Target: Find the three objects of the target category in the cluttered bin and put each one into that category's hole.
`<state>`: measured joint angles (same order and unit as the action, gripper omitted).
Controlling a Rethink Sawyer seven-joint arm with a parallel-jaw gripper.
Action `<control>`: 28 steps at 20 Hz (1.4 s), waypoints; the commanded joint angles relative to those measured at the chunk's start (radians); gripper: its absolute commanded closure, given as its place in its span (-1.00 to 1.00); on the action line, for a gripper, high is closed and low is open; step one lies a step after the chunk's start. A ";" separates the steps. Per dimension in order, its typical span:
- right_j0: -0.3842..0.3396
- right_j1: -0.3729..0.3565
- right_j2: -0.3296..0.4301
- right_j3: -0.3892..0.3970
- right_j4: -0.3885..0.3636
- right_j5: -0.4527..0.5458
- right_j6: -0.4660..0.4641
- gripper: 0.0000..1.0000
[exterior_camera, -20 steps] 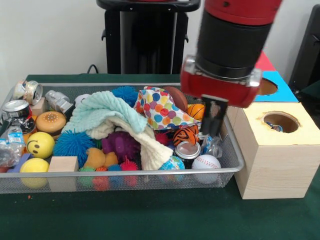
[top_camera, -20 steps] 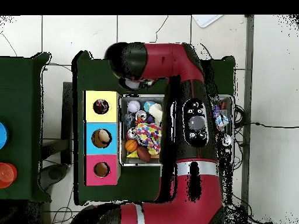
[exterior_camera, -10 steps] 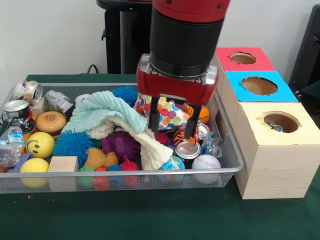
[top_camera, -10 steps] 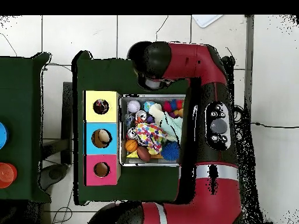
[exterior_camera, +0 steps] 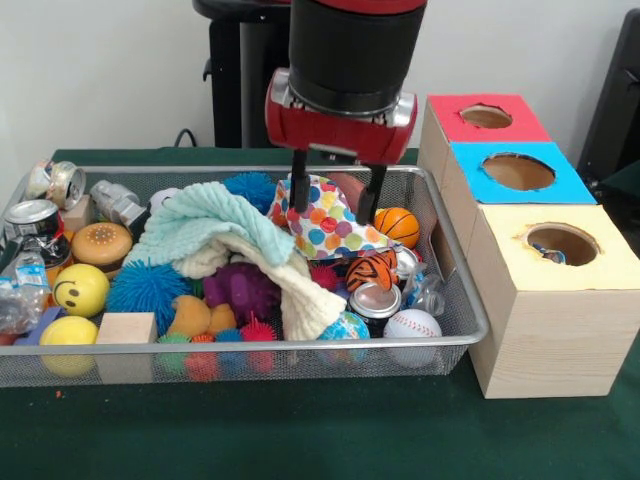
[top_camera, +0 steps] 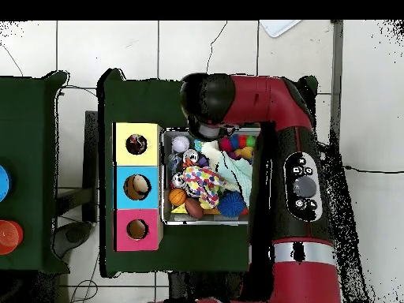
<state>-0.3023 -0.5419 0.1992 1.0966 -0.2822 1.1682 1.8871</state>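
Note:
My gripper hangs open and empty over the right half of the wire bin. Its fingertips straddle the top of a polka-dot cloth. Right of the cloth lie an orange basketball and a tiger-striped ball. A can, a globe ball and a baseball sit at the bin's front right. The yellow box, blue box and red box each have a round hole. In the overhead view the arm hides the gripper.
A teal towel drapes over the bin's middle, with a purple spiky toy below it. Left of that lie a blue spiky ball, smiley ball, wooden block, burger toy and cans.
The gripper has swung from the bin's right end, beside the yellow box, to the left and upward over the polka-dot cloth. Its fingers have spread apart.

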 commanded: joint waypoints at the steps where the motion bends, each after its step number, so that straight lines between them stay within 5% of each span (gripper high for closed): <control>1: -0.038 -0.099 0.046 0.285 -0.019 0.034 -0.230 -1.00; 6: -0.060 -0.188 0.053 0.420 -0.020 -0.008 -0.240 -1.00; 14: -0.106 -0.049 0.068 0.502 -0.134 -0.331 -0.190 -1.00; 28: -0.103 -0.018 0.072 0.610 -0.142 -0.471 -0.077 -1.00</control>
<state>-0.3999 -0.5925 0.1993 1.5670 -0.3932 0.7028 1.8871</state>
